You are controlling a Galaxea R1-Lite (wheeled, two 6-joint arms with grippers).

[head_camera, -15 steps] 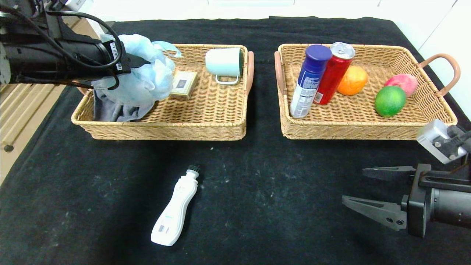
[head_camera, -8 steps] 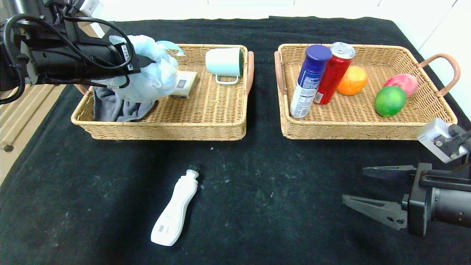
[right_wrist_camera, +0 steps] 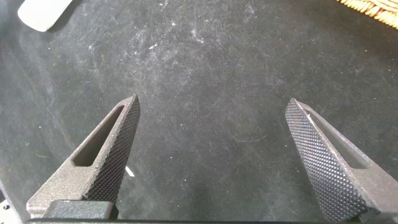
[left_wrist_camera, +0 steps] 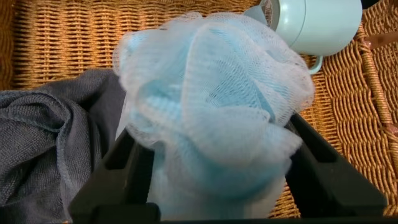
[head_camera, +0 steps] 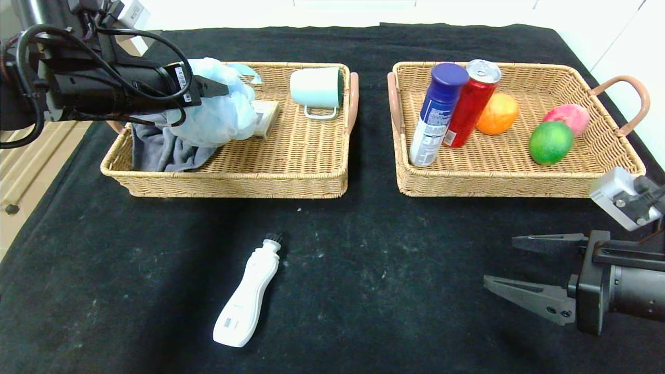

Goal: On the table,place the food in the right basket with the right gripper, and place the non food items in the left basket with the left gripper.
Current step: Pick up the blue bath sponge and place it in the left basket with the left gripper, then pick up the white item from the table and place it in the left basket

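My left gripper [head_camera: 215, 91] is over the left basket [head_camera: 234, 188], its jaws spread wide around the pale blue bath pouf [head_camera: 218, 118]. The pouf is still above a grey cloth and the gold-edged card box [head_camera: 266, 117]. In the left wrist view the pouf [left_wrist_camera: 211, 93] fills the gap between the fingers of that gripper [left_wrist_camera: 211, 134]. The white bottle with black cap [head_camera: 248, 293] lies on the black table [head_camera: 363, 259]. The red can [head_camera: 470, 104], the blue-capped canister [head_camera: 436, 117] and the lime [head_camera: 550, 143] are in the right basket [head_camera: 519, 188]. My right gripper [head_camera: 499, 259] hangs open and empty over the table's front right [right_wrist_camera: 211, 106].
A mint mug [head_camera: 317, 88] lies on its side at the back of the left basket, and a grey cloth [head_camera: 156, 150] fills its left end. An orange [head_camera: 497, 113] and a pink fruit [head_camera: 569, 115] are also in the right basket. The bottle's end shows in the right wrist view [right_wrist_camera: 43, 11].
My left arm has moved right over the left basket with the pouf, which now hangs lower above the card box. The right arm has not moved.
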